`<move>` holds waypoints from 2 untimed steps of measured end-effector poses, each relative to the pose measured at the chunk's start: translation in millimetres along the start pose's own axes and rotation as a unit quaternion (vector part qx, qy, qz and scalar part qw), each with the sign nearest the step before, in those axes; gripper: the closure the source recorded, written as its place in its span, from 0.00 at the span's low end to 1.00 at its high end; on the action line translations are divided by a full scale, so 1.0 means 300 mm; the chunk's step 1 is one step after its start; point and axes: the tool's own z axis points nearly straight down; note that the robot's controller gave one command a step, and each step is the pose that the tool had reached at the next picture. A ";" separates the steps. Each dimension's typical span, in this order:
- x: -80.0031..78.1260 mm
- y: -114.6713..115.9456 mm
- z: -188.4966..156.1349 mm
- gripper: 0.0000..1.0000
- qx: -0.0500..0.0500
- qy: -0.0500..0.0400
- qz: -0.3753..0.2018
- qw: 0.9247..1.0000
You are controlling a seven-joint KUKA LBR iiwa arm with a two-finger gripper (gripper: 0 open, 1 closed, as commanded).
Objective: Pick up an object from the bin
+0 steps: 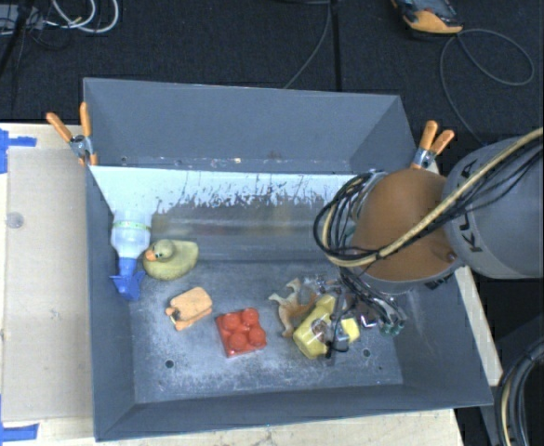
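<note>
Camera view: the arm (495,212) reaches in from the right, its jaws low over a yellow toy (311,334) on the floor of the bin (253,137), right of centre, beside a tan scrap (293,303). Whether the jaws are clenched or released cannot be told. Leftward lie a red block (242,331), an orange piece (190,307), a yellow duck (171,258) and a clear bottle (130,240).

You're looking at a grey bin (206,370). A clear bottle (128,245) is lying against its left wall, with a yellow duck (171,259) sitting just beside it. An orange piece (190,307) and a red block (242,332) are resting mid-floor, and a yellow-and-tan heap (307,328) is lying nearer the right wall.
</note>
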 end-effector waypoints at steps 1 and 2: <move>-0.088 0.011 0.078 1.00 -0.002 -0.001 0.004 1.000; -0.088 0.011 0.078 1.00 -0.002 -0.001 0.004 1.000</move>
